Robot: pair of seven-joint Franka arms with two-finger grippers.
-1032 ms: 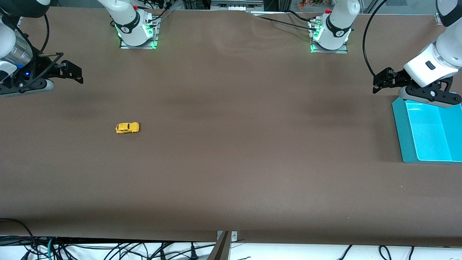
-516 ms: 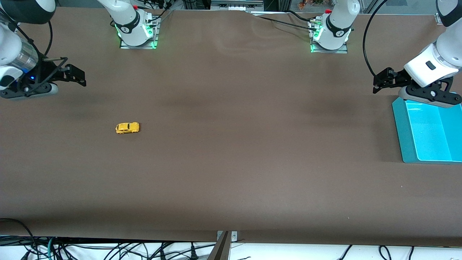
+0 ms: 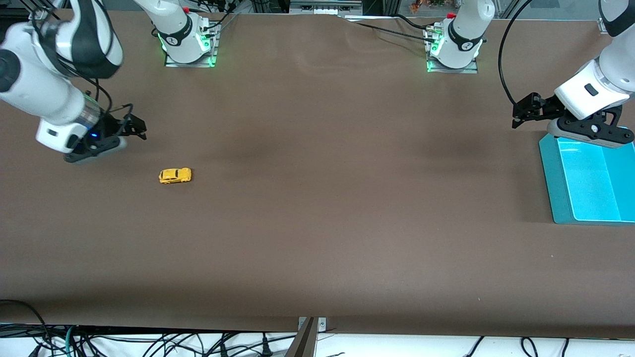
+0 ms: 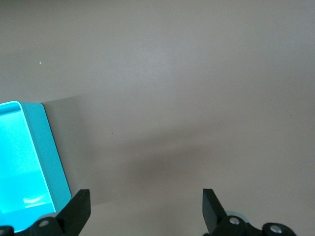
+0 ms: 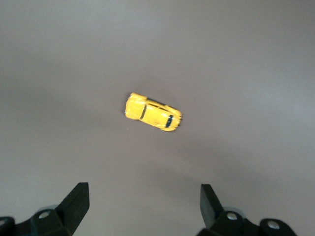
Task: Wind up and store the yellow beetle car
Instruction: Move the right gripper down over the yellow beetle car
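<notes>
The yellow beetle car stands on its wheels on the brown table toward the right arm's end. It also shows in the right wrist view, ahead of the open fingers. My right gripper is open and empty, up in the air over bare table close to the car. My left gripper is open and empty and waits over the table beside the cyan bin, whose wall shows in the left wrist view.
The cyan bin stands at the left arm's end of the table. The two arm bases stand along the table's edge farthest from the front camera. Cables hang below the edge nearest to it.
My right arm has swung in from the table's end toward the car and come lower. The car and the left arm have not moved.
</notes>
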